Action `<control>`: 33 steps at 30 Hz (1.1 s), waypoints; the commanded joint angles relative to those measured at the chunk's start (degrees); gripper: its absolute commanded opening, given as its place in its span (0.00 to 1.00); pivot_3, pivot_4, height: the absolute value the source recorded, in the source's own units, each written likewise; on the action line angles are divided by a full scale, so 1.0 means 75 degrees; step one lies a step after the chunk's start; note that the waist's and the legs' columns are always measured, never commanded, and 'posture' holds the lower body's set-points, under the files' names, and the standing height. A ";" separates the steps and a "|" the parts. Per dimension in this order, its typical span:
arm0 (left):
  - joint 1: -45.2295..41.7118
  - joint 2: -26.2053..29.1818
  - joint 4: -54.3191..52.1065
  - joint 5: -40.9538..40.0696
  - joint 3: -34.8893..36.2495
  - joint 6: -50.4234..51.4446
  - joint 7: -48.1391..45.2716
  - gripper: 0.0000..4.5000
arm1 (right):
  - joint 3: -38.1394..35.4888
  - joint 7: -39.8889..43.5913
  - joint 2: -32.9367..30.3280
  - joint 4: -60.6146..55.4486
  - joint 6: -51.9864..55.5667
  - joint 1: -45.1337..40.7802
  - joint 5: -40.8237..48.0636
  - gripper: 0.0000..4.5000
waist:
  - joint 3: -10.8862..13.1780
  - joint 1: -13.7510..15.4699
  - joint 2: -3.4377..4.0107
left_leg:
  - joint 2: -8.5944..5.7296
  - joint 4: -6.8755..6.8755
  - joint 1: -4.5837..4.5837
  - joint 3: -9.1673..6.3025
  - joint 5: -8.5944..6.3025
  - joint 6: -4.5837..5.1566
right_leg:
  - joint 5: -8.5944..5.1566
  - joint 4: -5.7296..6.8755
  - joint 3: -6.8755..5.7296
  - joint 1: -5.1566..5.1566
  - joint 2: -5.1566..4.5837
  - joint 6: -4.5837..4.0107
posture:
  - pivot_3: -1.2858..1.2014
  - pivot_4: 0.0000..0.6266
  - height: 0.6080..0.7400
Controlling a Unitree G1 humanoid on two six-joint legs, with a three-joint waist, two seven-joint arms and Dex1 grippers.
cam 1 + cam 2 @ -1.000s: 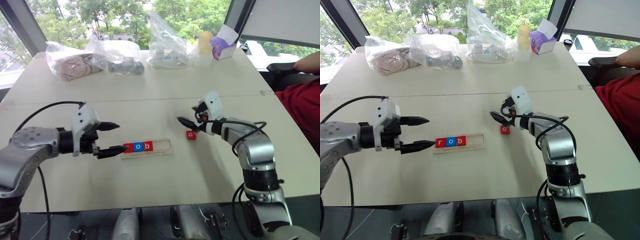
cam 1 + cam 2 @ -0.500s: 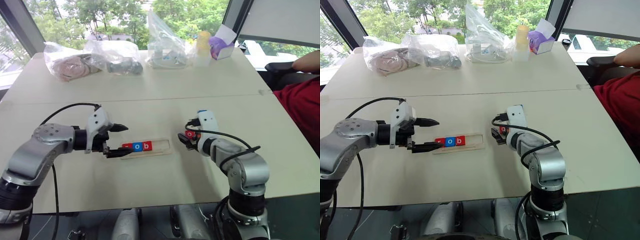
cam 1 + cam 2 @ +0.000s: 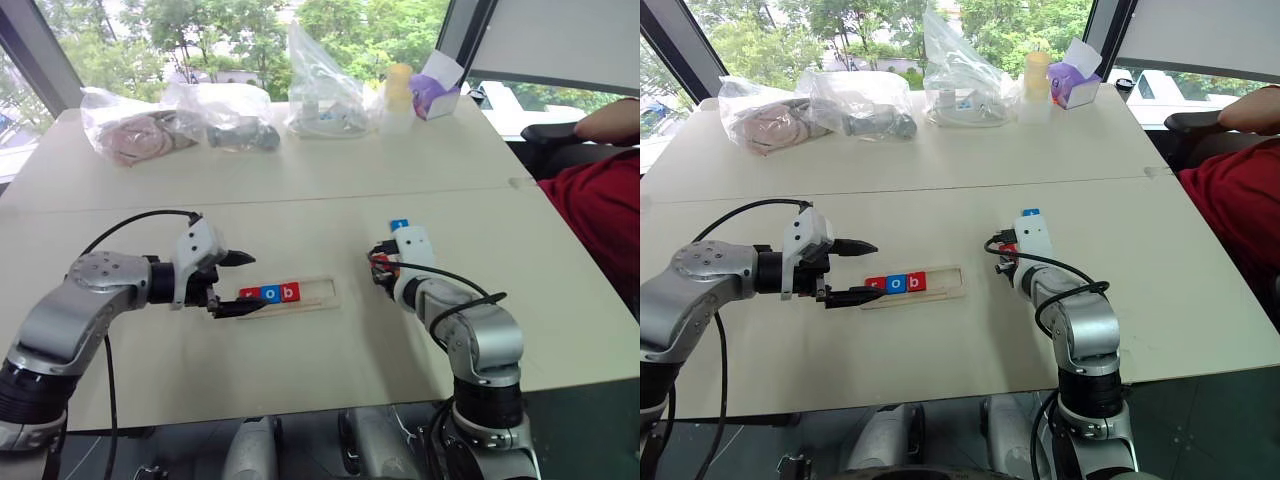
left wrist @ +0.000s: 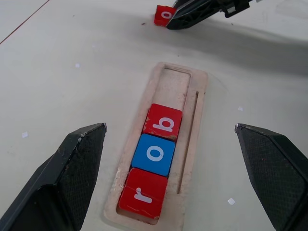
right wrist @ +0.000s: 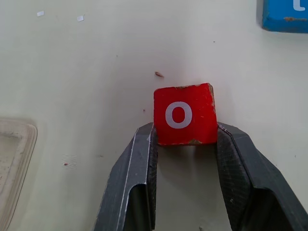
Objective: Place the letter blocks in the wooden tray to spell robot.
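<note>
Since a second ago the right pincer (image 5: 183, 144) dropped and clamped the red o (image 5: 184, 114) on the table (image 5: 72, 72). Left pincer (image 4: 173, 178) hangs wide over the tray (image 4: 190, 139), r-o-b in. Next: lift o into the slot past b.

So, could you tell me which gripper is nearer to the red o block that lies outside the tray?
Right. The right gripper is shut on the red o block; the left gripper is open at the wooden tray's left end.

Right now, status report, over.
Right gripper shut on red o block. Left gripper open over wooden tray. r, o, b seated. Path clear.
</note>
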 commanded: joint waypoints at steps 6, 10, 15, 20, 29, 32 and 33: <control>0.0047 -0.0058 -0.0244 0.0064 0.0093 -0.0185 0.0025 1.00 | -0.0325 0.0179 -0.0372 -0.1319 0.0914 0.0074 0.0297 0.24 | 0.0001 0.0015 0.0001 | -0.0001 -0.0004 -0.0012 -0.0005 0.0000 0.0000 | -0.0002 -0.0001 0.0000 -0.0008 -0.0003 0.0005 | 0.52 0.24 1.00; -0.0038 -0.0098 -0.0137 0.0176 -0.0052 -0.0267 -0.0048 1.00 | -0.1356 0.0280 0.0491 -0.2610 0.2259 0.0658 0.0583 0.24 | 0.0000 0.0093 0.0001 | -0.0001 -0.0008 -0.0017 -0.0025 0.0000 0.0000 | -0.0003 -0.0003 -0.0001 -0.0015 -0.0002 0.0008 | 0.52 0.24 1.00; -0.0333 -0.0246 0.0137 0.0312 -0.0300 -0.0374 -0.0230 1.00 | -0.1487 -0.0355 0.0891 -0.2792 0.2269 0.1060 0.0237 0.24 | 0.0001 0.0094 0.0001 | -0.0005 -0.0003 -0.0016 -0.0018 0.0000 0.0000 | -0.0011 -0.0005 0.0000 -0.0013 -0.0013 -0.0008 | 0.52 0.24 1.00; -0.0421 -0.0281 0.0221 0.0368 -0.0332 -0.0397 -0.0332 1.00 | -0.1511 -0.0737 0.1394 -0.2705 0.2269 0.1085 0.0107 0.48 | 0.0000 0.0082 0.0001 | -0.0004 -0.0002 -0.0012 -0.0018 0.0001 -0.0002 | -0.0015 -0.0005 0.0003 -0.0010 -0.0009 -0.0017 | 0.52 0.24 1.00; -0.0294 0.0210 0.0268 0.0418 -0.0210 -0.0404 -0.0855 1.00 | -0.1771 0.1550 -0.1207 -0.2617 0.1474 0.0079 0.1486 0.99 | 0.0009 0.0082 0.0010 | -0.0010 0.0005 -0.0017 -0.0007 0.0001 -0.0002 | -0.0017 -0.0019 0.0005 -0.0006 -0.0030 -0.0018 | 0.52 0.24 1.00; -0.0447 0.0377 0.0443 0.0337 -0.0155 -0.0465 -0.1165 1.00 | -0.1608 0.4058 -0.3426 -0.1803 -0.0306 0.0224 0.2330 0.99 | 0.0008 0.0100 0.0008 | -0.0013 -0.0003 -0.0011 0.0005 0.0000 0.0000 | -0.0019 -0.0033 0.0007 0.0001 -0.0029 -0.0015 | 0.52 0.24 1.00; -0.0527 0.0388 0.0490 0.0341 -0.0163 -0.0481 -0.1233 1.00 | -0.1395 0.4972 -0.4189 -0.1413 -0.1400 0.0439 0.2323 0.99 | 0.0007 0.0114 0.0006 | -0.0013 -0.0011 -0.0012 0.0010 -0.0001 0.0001 | -0.0021 -0.0047 -0.0002 0.0009 -0.0024 -0.0011 | 0.52 0.24 1.00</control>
